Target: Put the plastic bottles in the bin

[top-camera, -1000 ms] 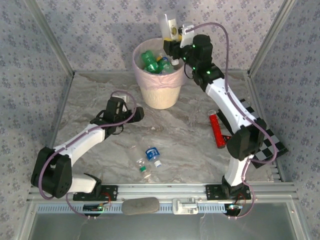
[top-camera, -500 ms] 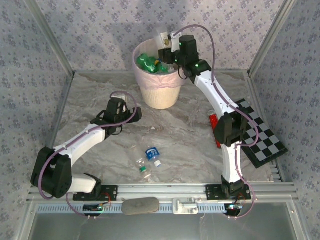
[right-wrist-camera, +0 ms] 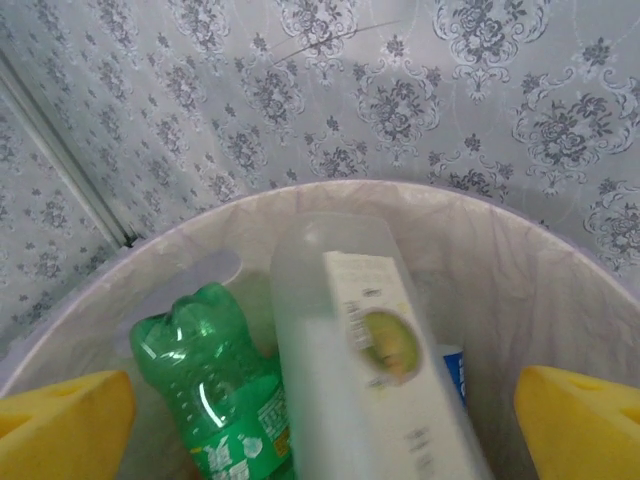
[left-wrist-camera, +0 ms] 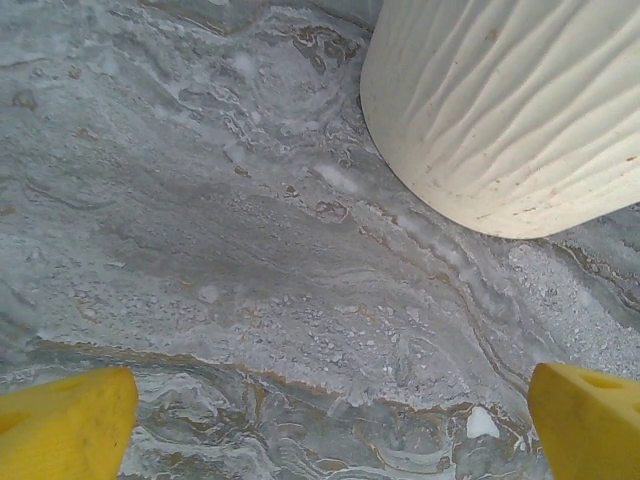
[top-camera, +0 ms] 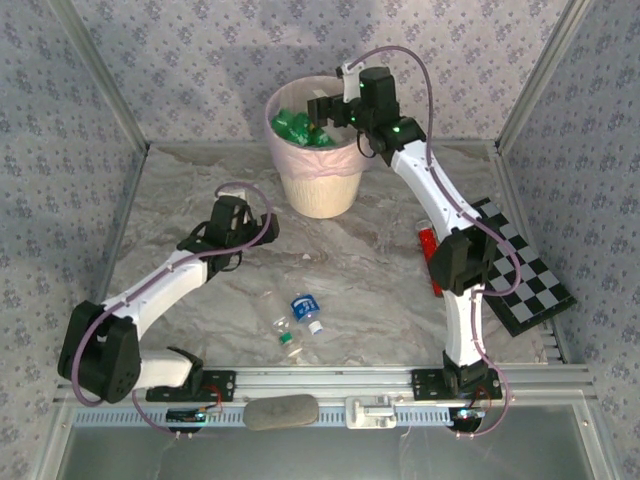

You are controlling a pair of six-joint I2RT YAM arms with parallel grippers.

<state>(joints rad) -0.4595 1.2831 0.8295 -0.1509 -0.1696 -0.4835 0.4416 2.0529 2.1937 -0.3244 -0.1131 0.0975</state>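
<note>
Lying inside the pink-lined bin (top-camera: 318,190): a green bottle (right-wrist-camera: 215,385) and a frosted bottle (right-wrist-camera: 340,330) with cream label, touching no finger. Hovering just over the rim: right gripper (top-camera: 325,108), yellow fingers (right-wrist-camera: 70,415) wide apart, gripping nothing. Out on the marble table (top-camera: 370,250): a blue-label bottle (top-camera: 305,306), a red bottle (top-camera: 432,262). Near the bin's base: left gripper (top-camera: 268,230), spread open too, empty.

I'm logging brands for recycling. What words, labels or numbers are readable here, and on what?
No text here can be read.
White bottle in the bin: label with a round green mark and lines of print, too blurred to read.
Green bottle: white print on its label, blurred.
Blue label beside the white bottle: blurred.
Blue-labelled bottle on the table, top view: too small to read.
</note>
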